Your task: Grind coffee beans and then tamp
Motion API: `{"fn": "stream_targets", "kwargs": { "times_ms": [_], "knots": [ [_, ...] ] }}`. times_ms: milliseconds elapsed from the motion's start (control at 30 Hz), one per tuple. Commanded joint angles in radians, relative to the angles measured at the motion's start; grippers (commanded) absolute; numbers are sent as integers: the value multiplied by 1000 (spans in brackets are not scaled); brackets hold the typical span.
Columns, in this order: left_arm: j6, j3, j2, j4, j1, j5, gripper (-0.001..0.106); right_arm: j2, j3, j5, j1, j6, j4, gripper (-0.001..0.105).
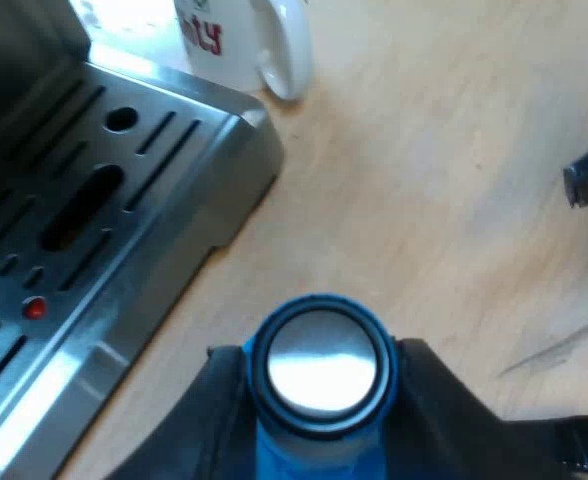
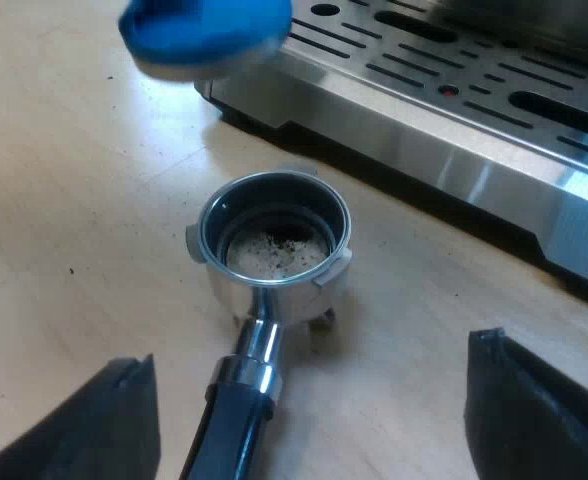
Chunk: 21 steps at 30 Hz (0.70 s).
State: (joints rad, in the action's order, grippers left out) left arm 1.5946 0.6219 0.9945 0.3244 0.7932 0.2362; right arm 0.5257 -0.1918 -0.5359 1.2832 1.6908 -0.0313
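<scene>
Left wrist view. The left gripper [image 1: 319, 425] was closed on the blue tamper [image 1: 319, 365], one black finger [image 1: 219, 405] pressed against each side of its body. The tamper's round metal face was turned toward the camera. It was held over the wooden table [image 1: 424, 200], just off the corner of the machine [image 1: 124, 200], whose slotted steel drip tray showed a small red spot. A white mug [image 1: 244, 45] with red lettering stood on the table beside the machine; its inside could not be seen.

Right wrist view. The right gripper [image 2: 319, 415] was open, its fingers [image 2: 534, 410] spread wide. The holder [image 2: 264, 295] lay on the table [image 2: 64, 200] near the machine's [image 2: 454, 120] front edge. Its dark handle ran back between the fingers and touched neither. The basket faced up and was all but empty, its pale metal bottom flecked with dark specks of grounds, well below the rim. The tamper [image 2: 204, 35] hung beyond the holder, near the corner of the drip tray and apart from the basket.
</scene>
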Motion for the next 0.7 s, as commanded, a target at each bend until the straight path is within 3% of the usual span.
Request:
{"fn": "stream_targets", "kwargs": {
  "times_ms": [33,333,433,700],
  "knots": [
    [-6,9,13,-38,17,-9,7,-5,-2,-2,-4,5,14,66],
    [-6,18,61,-57,49,-11,7,-5,-2,-2,-4,5,14,66],
    [-8,34,73,-57,49,-43,7,-5,-2,-2,-4,5,14,66],
    [-91,41,121,-38,49,-17,7,-5,-2,-5,-4,5,14,66]
  ]
}}
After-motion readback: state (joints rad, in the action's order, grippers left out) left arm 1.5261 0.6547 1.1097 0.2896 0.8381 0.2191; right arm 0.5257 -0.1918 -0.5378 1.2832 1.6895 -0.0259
